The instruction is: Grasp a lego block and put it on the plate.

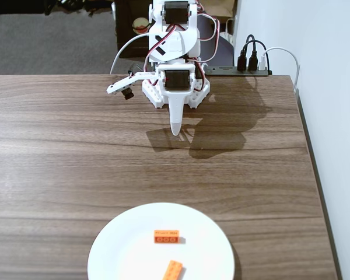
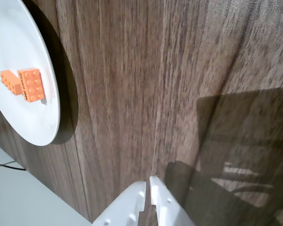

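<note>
A: Fixed view first. Where is the arm?

B: It stands at the far edge of the wooden table, folded back over its base. The gripper hangs point down near the base, well apart from the plate.

A: Is the gripper wide or narrow?

B: Narrow. In the wrist view the two white fingertips are almost together, with only a thin slit between them, and nothing is held there.

A: And the lego block?

B: It lies flat on the plate, at the near edge of the table. In the fixed view the block is the light-orange one at the bottom, turned diagonal. Just behind it is the other brick, which shows a darker face with round hollows. In this view they are close but apart.

A: Does the wrist view agree?

B: There the two orange pieces overlap near the left edge, so I cannot tell if they touch. One shows its studs.

A: Anything else?

B: A power strip with black plugs sits at the far right, beside the wall.
</note>
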Available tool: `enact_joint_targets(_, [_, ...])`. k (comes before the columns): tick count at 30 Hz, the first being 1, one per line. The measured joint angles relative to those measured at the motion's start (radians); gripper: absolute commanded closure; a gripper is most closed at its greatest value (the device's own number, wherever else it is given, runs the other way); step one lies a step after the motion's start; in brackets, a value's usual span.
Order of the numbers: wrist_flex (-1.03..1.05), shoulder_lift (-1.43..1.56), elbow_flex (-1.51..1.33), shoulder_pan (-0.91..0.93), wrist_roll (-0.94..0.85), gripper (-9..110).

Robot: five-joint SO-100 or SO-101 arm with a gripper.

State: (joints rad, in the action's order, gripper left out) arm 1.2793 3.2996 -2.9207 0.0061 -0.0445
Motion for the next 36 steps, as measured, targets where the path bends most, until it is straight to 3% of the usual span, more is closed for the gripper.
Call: enact_joint_targets(36, [0.0,0.0,0.0,0.02,0.018,101])
